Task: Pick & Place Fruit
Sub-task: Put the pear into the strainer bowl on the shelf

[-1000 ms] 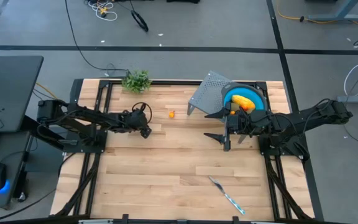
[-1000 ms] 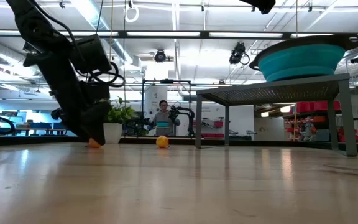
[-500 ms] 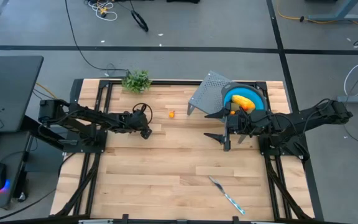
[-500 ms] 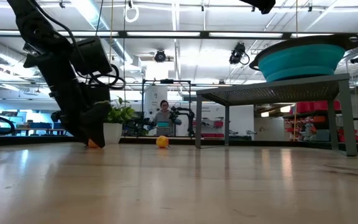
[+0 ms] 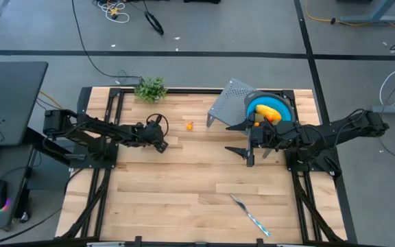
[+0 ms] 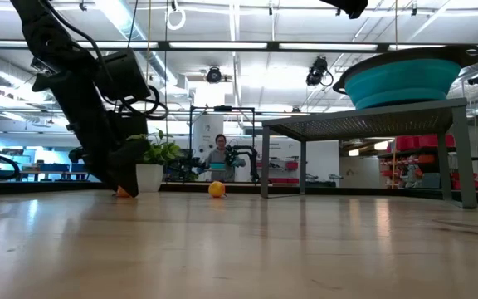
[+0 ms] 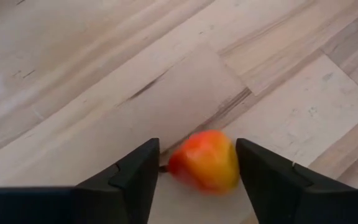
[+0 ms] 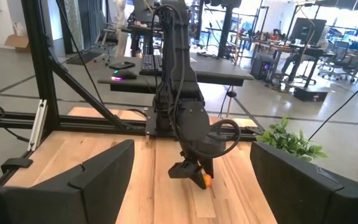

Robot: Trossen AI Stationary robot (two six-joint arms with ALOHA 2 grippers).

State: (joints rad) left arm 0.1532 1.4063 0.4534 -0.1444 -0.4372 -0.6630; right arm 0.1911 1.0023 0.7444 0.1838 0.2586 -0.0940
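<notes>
Orange-red fruit [image 7: 205, 162] sits on the wooden table [image 5: 184, 185] between the left gripper [image 7: 194, 171] fingers, apart but bracketing it for a pinch, while the right gripper [image 5: 247, 139], wide open, waits beside the teal bowl [image 5: 280, 103].

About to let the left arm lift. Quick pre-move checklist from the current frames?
1. Orange-red fruit sits between the left tool's fingers: ok.
2. Firm grip on the fruit: cannot tell; fingers flank it closely, contact unclear.
3. Fruit still resting on the table: ok, not lifted.
4. Right tool open and waiting off to the side, near the raised rack: ok.
5. Teal bowl visible with fruit already in it, room left: ok.
6. Second small orange fruit lies apart from the left tool: ok.
</notes>
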